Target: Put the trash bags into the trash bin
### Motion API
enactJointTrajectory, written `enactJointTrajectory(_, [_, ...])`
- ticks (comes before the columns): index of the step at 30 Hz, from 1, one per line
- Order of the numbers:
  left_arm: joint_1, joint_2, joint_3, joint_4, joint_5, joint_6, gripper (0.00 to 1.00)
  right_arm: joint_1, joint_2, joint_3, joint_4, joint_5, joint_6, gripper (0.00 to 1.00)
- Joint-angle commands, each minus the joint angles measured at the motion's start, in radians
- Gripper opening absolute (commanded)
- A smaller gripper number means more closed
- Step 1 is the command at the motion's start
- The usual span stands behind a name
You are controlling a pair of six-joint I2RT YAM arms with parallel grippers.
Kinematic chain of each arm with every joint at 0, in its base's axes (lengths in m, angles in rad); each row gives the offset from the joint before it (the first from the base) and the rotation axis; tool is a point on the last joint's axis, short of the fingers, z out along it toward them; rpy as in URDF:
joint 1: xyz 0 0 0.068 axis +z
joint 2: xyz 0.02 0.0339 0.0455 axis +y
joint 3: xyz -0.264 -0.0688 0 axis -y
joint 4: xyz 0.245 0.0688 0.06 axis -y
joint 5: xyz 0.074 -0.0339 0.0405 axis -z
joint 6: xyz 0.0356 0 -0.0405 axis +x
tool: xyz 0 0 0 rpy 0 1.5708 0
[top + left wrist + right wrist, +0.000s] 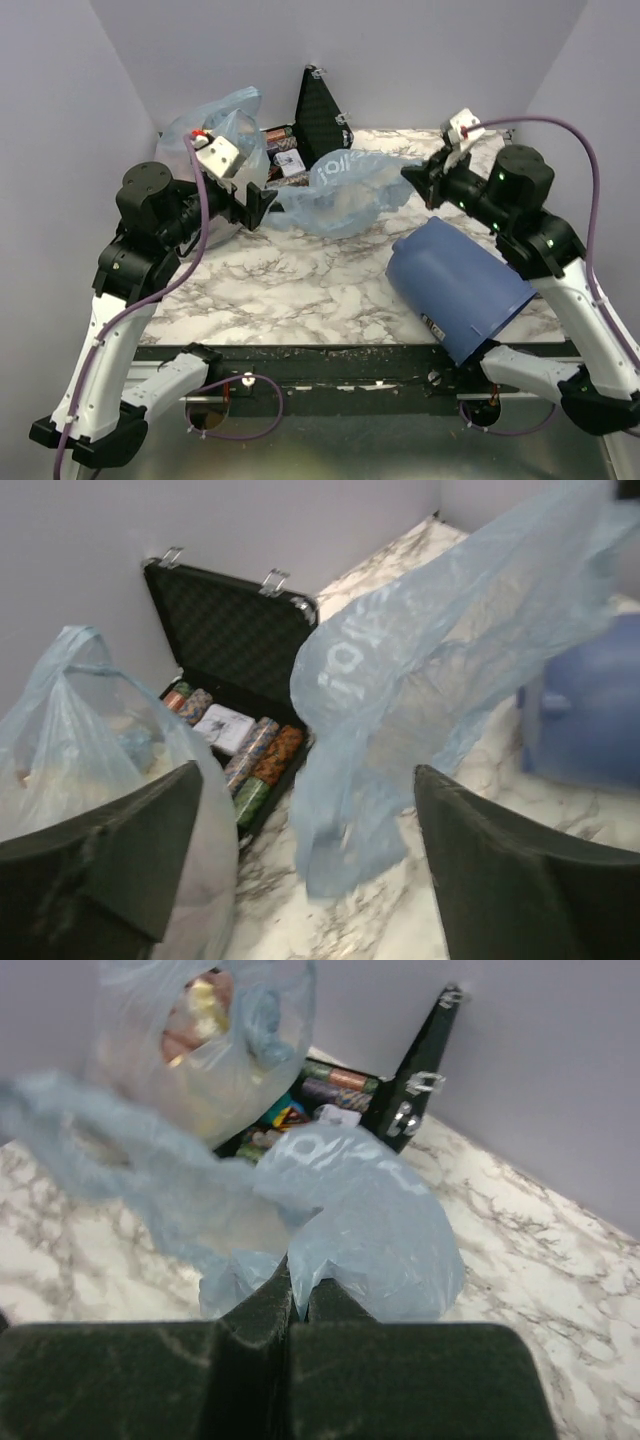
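**A:** At bottom centre of the right wrist view, what are the right gripper [300,1295] fingers doing?

**B:** They are pressing together, pinching a fold of the trash bag [370,1220].

**A:** And the left gripper [308,780]?

**B:** Its fingers are standing spread, gripping nothing. The bag's loose end is hanging just ahead, between them.

**A:** Where is the bag sitting overall?

**B:** It is stretching across the upper middle of the top view, over the marble table [290,290]. The trash bin [462,285] is lying tipped at lower right.
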Motion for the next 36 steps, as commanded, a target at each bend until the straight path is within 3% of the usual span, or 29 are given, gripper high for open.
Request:
enactJointTrajectory(1, [-0.04, 0.036, 0.106, 0.036, 0.087, -0.219, 0.99, -0.034, 0.14, 0.153, 0.047, 0.186, 0.038, 0.01])
enactJointTrajectory(3, [-0.11, 0.053, 0.126, 0.048, 0.078, -0.241, 0.99, -0.068, 0.215, 0.24, 0.067, 0.274, 0.053, 0.01])
enactJointTrajectory(6, [-0.306, 0.084, 0.104, 0.068, 0.052, -0.207, 0.99, -0.126, 0.332, 0.374, 0.083, 0.377, 0.09, 0.01])
enactJointTrajectory(9, [-0.509, 0.167, 0.07, 0.12, -0.032, -0.187, 0.99, -0.169, 0.364, 0.464, 0.093, 0.376, 0.089, 0.01])
enactJointTrajectory(13, [-0.724, 0.337, 0.096, 0.226, -0.172, -0.162, 0.99, -0.174, 0.297, 0.449, 0.145, 0.357, 0.053, 0.01])
enactJointTrajectory(18, [-0.951, 0.552, 0.12, 0.377, -0.243, -0.043, 0.99, -0.18, 0.254, 0.397, 0.256, 0.423, 0.027, 0.01])
enactJointTrajectory(30, [-1.051, 0.805, 0.152, 0.715, -0.259, -0.153, 0.99, -0.192, 0.209, 0.431, 0.313, 0.495, 0.013, 0.01])
enactJointTrajectory(33, [-1.088, 0.871, 0.204, 0.729, -0.335, -0.153, 0.99, -0.195, 0.211, 0.436, 0.314, 0.492, 0.02, 0.01])
enactJointTrajectory(36, [-1.111, 0.969, 0.309, 0.64, -0.416, -0.15, 0.99, -0.199, 0.212, 0.443, 0.313, 0.492, 0.02, 0.01])
